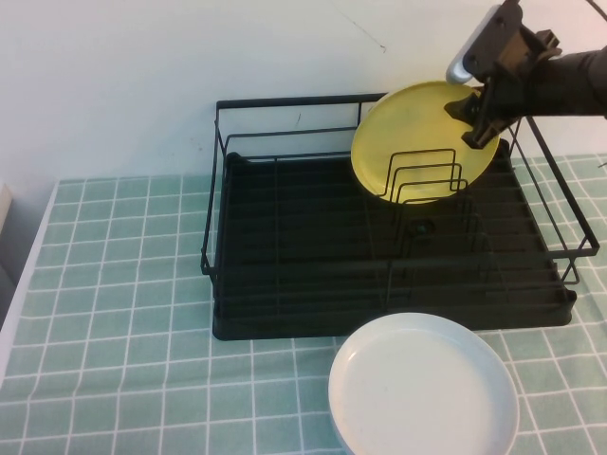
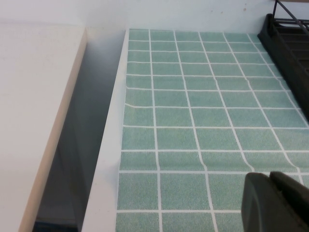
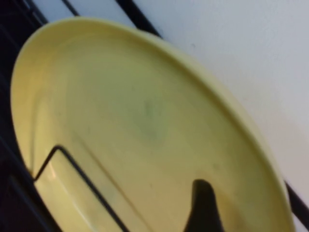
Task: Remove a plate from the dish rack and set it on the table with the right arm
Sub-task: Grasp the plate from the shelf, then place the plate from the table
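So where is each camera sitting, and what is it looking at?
High view: raised on the robot's side, looking down at the dish rack, white plate and table; the right gripper is at the yellow plate.
Left wrist view: low over the table's edge; a bit of the left gripper shows.
Right wrist view: close up on the yellow plate; one dark fingertip shows.
High and right wrist views share the yellow plate.
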Controlling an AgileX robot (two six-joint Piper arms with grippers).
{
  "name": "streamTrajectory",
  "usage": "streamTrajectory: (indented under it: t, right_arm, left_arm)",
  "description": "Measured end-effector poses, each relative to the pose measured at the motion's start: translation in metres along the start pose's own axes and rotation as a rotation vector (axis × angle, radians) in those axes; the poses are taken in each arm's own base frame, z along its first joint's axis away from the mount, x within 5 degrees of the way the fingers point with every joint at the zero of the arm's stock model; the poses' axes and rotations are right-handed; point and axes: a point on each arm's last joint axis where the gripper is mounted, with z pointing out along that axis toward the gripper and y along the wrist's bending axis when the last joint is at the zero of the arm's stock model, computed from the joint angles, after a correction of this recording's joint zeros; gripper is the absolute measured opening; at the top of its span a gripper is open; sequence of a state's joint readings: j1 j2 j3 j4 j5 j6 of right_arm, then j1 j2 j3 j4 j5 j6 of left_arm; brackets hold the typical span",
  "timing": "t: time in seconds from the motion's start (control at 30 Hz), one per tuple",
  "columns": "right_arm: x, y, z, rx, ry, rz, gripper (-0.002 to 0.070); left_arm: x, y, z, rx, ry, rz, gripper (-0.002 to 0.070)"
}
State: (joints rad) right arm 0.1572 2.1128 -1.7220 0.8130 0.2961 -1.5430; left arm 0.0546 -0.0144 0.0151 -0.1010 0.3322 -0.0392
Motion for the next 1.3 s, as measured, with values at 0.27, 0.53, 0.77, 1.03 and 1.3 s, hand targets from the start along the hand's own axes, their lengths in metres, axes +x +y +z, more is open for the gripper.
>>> streamTrajectory:
  t: [0.27, 0.53, 0.77, 1.03, 1.3]
  right_arm:
    - [0.003, 0.001, 0.011, -0.008, -0.015, 0.084, 0.0160]
    - [-0.001, -0.001, 0.010, -0.004, -0.031, 0.098, 0.0031]
    - [-0.023, -0.014, -0.009, 0.033, -0.086, 0.082, 0.0029]
    - [-0.076, -0.035, -0.074, 0.090, -0.215, 0.032, 0.0027]
    - [-0.122, -0.030, -0.157, -0.030, -0.314, 0.115, 0.0027]
  left_arm:
    - [0.000, 0.000, 0.000, 0.000, 0.000, 0.000, -0.0003]
    - [0.000, 0.000, 0.000, 0.000, 0.000, 0.000, -0.0003]
    - [0.000, 0.000, 0.000, 0.000, 0.000, 0.000, -0.0003]
    - [0.000, 0.000, 0.000, 0.000, 0.000, 0.000, -0.0003]
    - [0.000, 0.000, 0.000, 0.000, 0.000, 0.000, -0.0003]
